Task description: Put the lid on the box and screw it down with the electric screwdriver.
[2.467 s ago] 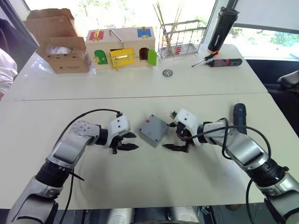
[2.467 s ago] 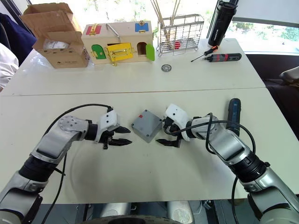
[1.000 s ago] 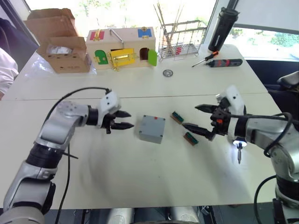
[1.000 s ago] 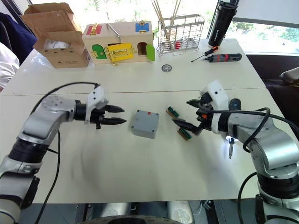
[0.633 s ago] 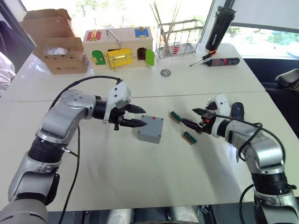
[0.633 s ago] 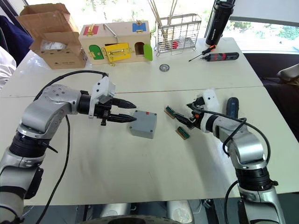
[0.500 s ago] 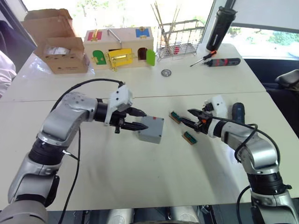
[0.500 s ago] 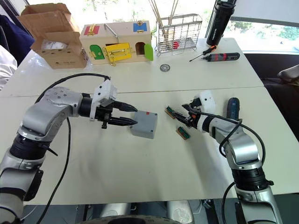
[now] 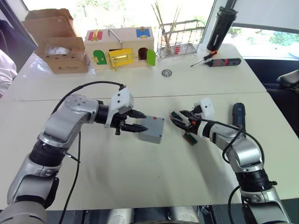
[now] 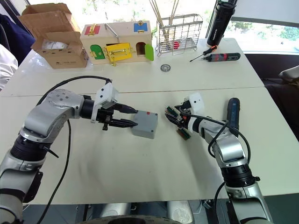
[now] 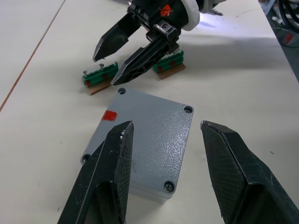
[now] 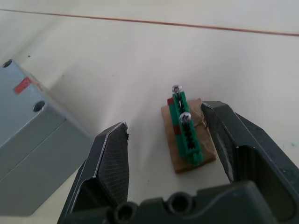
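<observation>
You can't see inside the box [image 11: 145,140]; its lid [image 9: 153,127] covers it. The left fingers [image 9: 136,127] overlap its left side.

A small square grey plastic box [image 9: 151,129] is seen lying flat mid-table, its flat grey lid [image 11: 148,135] seated on top with corner screw holes and a red mark. A thick dark blue-black pen-shaped electric screwdriver [image 10: 232,112] lies well apart, toward the right.

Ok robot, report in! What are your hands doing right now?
Left gripper open, poised over the lidded box. Right gripper open, straddling a green screw holder. Electric screwdriver lying on the table, unheld.
</observation>
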Controlling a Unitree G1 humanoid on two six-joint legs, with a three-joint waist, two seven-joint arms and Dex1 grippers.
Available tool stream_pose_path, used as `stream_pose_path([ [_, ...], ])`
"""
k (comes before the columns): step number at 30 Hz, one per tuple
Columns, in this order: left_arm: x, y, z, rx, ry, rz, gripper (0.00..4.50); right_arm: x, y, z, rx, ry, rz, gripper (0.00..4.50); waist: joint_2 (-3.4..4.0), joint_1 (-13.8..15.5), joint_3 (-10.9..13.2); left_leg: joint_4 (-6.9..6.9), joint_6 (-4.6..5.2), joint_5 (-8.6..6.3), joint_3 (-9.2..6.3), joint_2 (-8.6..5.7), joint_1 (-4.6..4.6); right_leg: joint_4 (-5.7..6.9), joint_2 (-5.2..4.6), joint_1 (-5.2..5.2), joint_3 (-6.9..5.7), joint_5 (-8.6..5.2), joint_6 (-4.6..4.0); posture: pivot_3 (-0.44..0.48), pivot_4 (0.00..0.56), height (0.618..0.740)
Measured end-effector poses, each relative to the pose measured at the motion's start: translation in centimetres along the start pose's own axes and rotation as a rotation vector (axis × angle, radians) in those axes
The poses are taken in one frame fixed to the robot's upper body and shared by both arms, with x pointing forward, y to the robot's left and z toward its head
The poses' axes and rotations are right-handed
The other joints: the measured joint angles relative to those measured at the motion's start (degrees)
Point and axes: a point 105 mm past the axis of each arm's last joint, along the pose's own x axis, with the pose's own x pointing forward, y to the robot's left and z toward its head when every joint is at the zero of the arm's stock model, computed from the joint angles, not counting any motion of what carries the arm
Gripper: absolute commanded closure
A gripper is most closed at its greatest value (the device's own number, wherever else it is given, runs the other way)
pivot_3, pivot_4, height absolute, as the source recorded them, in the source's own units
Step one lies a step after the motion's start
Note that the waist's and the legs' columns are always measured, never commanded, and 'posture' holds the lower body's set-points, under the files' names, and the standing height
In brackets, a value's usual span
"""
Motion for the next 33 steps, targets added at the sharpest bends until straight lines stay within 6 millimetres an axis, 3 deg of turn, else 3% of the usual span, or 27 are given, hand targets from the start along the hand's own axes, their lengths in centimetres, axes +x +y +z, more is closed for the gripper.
stream_pose_path([
  [3, 0.0, -0.1, -0.3, -0.009, 0.001, 0.001, 2.17, 0.1, -0.1, -0.1, 0.010, 0.003, -0.002, 1.68, 0.00, 0.09, 0.00, 0.00, 0.00, 0.00, 0.00, 0.00, 0.00, 0.00, -0.01, 0.00, 0.00, 0.00, 0.00, 0.000, 0.150, 0.740],
  [6, 0.0, 0.0, -0.3, -0.009, 0.002, 0.007, 2.17, 0.2, 0.0, -0.1, 0.013, 0.000, 0.000, 2.48, 0.00, 0.06, 0.00, 0.00, 0.00, 0.00, 0.00, 0.00, 0.00, 0.00, -0.01, 0.00, 0.00, 0.00, 0.00, 0.000, 0.150, 0.740],
  [10, 0.0, 0.1, -0.3, -0.009, 0.002, 0.016, 2.17, 0.2, 0.0, -0.1, 0.012, 0.001, -0.001, 4.45, 0.00, 0.02, 0.00, 0.00, 0.00, 0.00, 0.00, 0.00, 0.00, 0.01, 0.00, 0.00, 0.00, 0.00, 0.00, 0.000, 0.150, 0.740],
  [25, 0.1, 0.1, -0.3, -0.010, 0.003, 0.018, 2.17, 0.0, -0.3, 0.0, 0.017, -0.005, -0.026, 4.49, 0.00, 0.03, 0.00, 0.00, 0.00, 0.00, 0.00, 0.00, 0.00, 0.01, 0.00, 0.00, 0.00, 0.00, 0.00, 0.000, 0.150, 0.740],
  [33, 0.1, 0.1, -0.3, -0.009, 0.004, 0.019, 2.17, -0.9, -0.6, 1.7, 0.013, -0.053, -0.043, 4.49, 0.00, 0.03, 0.00, 0.00, 0.00, 0.00, 0.00, 0.00, 0.00, 0.01, 0.00, 0.00, 0.00, 0.00, 0.00, 0.000, 0.150, 0.740],
])
